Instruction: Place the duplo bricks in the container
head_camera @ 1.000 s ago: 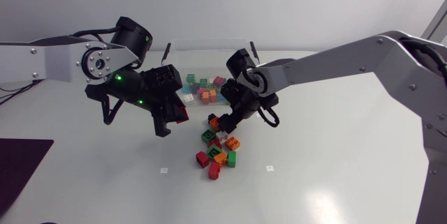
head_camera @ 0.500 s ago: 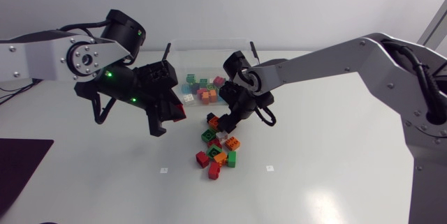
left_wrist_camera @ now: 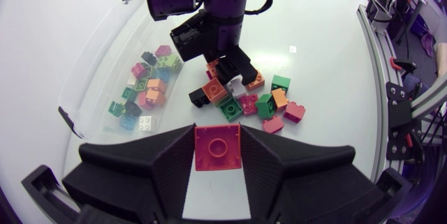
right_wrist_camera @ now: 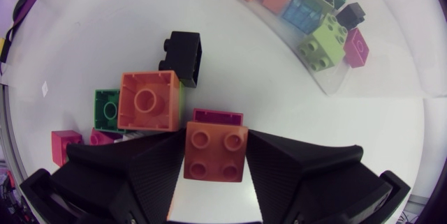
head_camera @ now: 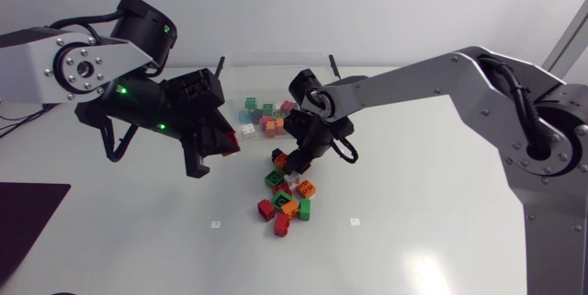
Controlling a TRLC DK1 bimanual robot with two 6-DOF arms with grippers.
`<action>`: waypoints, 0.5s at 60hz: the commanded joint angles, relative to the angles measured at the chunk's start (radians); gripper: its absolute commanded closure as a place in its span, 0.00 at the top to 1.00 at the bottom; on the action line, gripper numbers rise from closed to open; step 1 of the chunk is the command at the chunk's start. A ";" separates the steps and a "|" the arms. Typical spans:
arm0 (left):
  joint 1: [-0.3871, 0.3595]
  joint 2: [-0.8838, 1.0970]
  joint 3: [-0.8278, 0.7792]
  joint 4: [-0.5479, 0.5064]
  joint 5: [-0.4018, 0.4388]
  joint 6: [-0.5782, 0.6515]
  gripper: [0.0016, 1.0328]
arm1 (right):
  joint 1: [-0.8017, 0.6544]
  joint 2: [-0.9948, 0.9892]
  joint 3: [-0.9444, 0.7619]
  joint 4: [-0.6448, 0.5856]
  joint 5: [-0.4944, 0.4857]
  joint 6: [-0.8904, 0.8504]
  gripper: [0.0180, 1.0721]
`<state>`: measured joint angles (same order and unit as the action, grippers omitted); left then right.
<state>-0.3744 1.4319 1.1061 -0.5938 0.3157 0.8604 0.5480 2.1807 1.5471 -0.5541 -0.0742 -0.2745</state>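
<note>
Table, white, both arms in over it. Left arm shifts most over the last second: its shoulder-side links swing back toward its own edge and up, and the wrist follows. Right arm's elbow swings left while its gripper barely moves, reaching a touch further past the middle.

Clear container sits at the far middle, unmoved, with a batch of bricks already inside. Loose pile lies on the table just in front of it, looks undisturbed: red, orange, green, black pieces.

Left gripper hangs above the table beside the container's left end, not over it. In the left wrist view its fingers are clenched on a red brick, hollow underside facing the camera, touching both inner faces. It is carried along with the arm and stays seated in the grip.

Right gripper is low at the far end of the pile, near the container's front wall. The right wrist view shows it grasping a small orange brick from both sides. Just ahead of it lie a bigger orange brick and a black brick, with a green one beside.

Judgement: both arms are loaded and neither has dropped yet. The left's pull-back looks like clearing room or lining up for the container. The right still needs a lift off the pile. Plenty of bricks remain, so the task is roughly mid-way. Risk: the arms crowd each other at the container mouth.
</note>
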 commanded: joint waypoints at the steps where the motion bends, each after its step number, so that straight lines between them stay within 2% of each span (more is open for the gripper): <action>1: -0.006 -0.025 0.003 -0.011 0.010 -0.009 0.26 | -0.006 0.028 0.015 -0.017 -0.003 -0.023 0.38; 6: -0.006 -0.036 0.014 -0.017 0.011 -0.014 0.26 | -0.010 0.004 -0.008 -0.012 -0.007 -0.023 0.28; 30: 0.003 -0.036 0.167 -0.052 0.023 -0.050 0.26 | -0.034 -0.285 -0.186 -0.007 -0.003 -0.025 0.28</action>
<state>-0.3752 1.4048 1.2121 -0.6380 0.3317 0.8326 0.5282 1.9701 1.3956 -0.5514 -0.0784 -0.2852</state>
